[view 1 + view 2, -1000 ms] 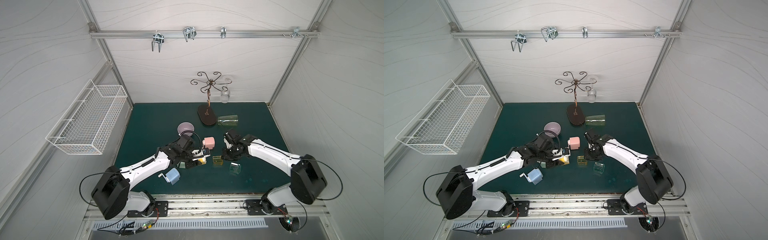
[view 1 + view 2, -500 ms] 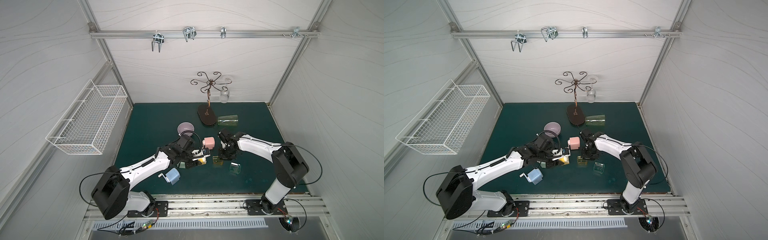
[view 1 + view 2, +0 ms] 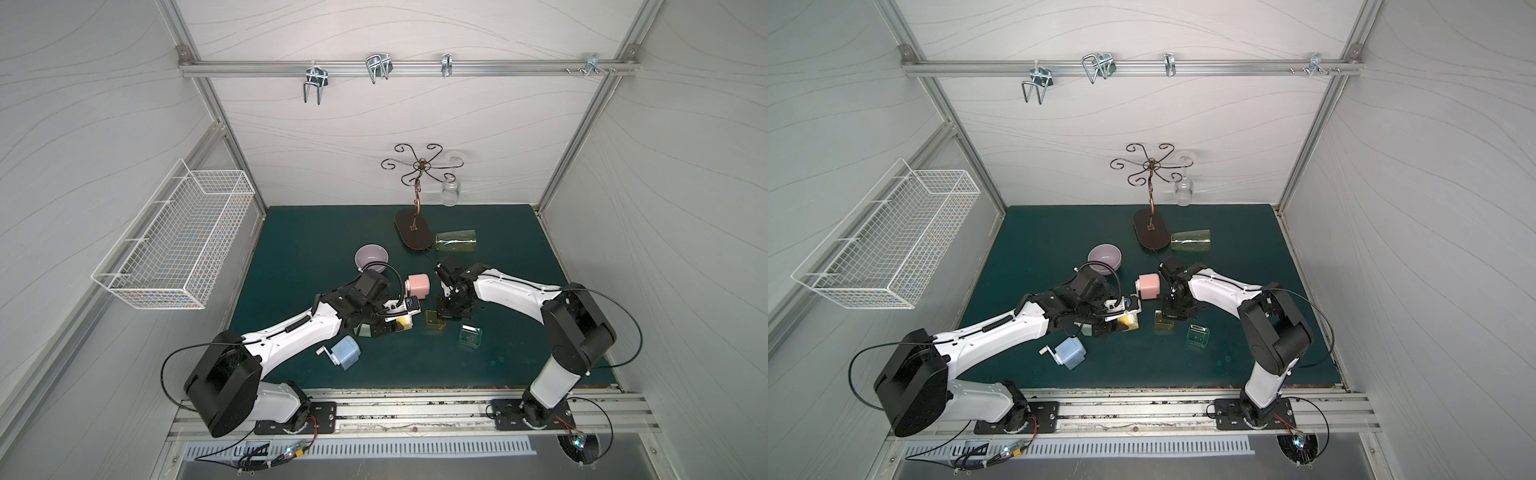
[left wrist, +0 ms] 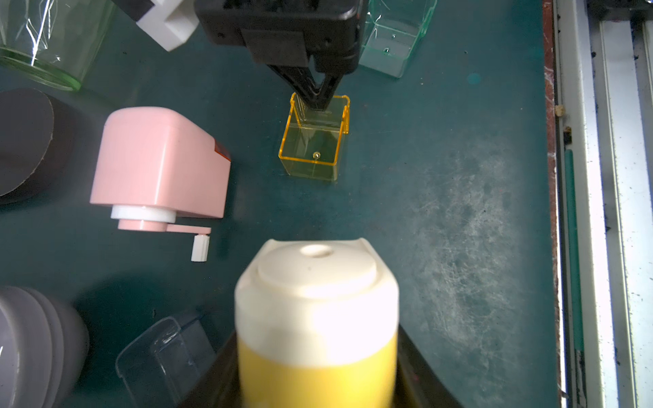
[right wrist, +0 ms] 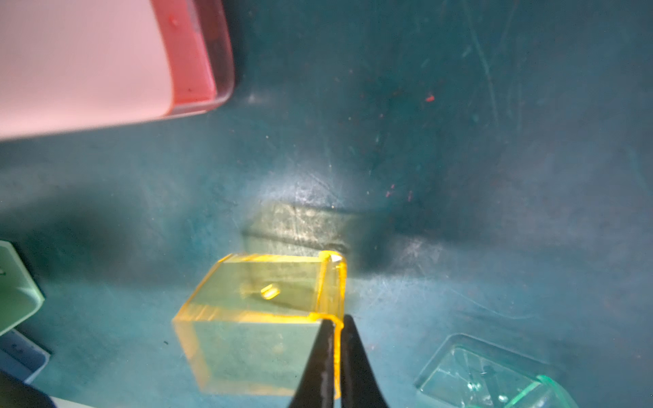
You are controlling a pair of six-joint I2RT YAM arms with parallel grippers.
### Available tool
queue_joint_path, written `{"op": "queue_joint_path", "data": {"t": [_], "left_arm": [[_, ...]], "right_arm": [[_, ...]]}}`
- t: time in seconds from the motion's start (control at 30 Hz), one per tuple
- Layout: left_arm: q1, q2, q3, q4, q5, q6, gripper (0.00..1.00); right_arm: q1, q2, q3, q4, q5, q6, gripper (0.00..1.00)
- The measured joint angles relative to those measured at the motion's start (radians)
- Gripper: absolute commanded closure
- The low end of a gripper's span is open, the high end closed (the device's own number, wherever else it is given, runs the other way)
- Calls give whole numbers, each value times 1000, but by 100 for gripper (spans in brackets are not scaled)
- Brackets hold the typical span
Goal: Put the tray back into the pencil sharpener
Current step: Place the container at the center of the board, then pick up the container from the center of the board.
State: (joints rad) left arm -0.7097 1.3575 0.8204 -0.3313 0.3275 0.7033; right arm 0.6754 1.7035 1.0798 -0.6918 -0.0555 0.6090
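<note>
Entry: yellow tray, grasp step in hand, tray not yet lifted.
Top view: yellow tray (image 3: 434, 321) on tabletop (image 3: 299, 249), near yellow pencil sharpener (image 3: 404, 323). Left wrist: left fingers (image 4: 420, 381) clamped on the sharpener. Right wrist: right fingers (image 5: 318, 353) pinched on the tray wall. Next, likely: lift, align with slot.

White panel walls (image 3: 415, 124) with thin wavy lines are closing the space on three sides, and aluminium posts (image 3: 579, 137) are standing in the back corners. A metal rail (image 3: 415, 68) is running across the back wall, and a few hooks (image 3: 377, 68) are hanging from it. A white wire basket (image 3: 178, 245) is hanging on one side wall. Below, the dark green tabletop (image 3: 316, 232) is lying flat – scratched in places – and soft, even light is falling on everything.
</note>
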Motion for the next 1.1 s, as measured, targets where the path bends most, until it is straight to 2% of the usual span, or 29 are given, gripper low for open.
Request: {"op": "queue_joint_path", "data": {"t": [0.3,0.73,1.1], "left_arm": [[-10,56,9,11,-11,-2,89],[-62,153,103,84,-40,-65,88],[-97,227,120,92,-73,-72,87]], "right_arm": [[-2,0,31,-44,4,-15,100],[5,-50,114,-189,5,-39,100],[12,-34,132,-205,-3,-64,100]]}}
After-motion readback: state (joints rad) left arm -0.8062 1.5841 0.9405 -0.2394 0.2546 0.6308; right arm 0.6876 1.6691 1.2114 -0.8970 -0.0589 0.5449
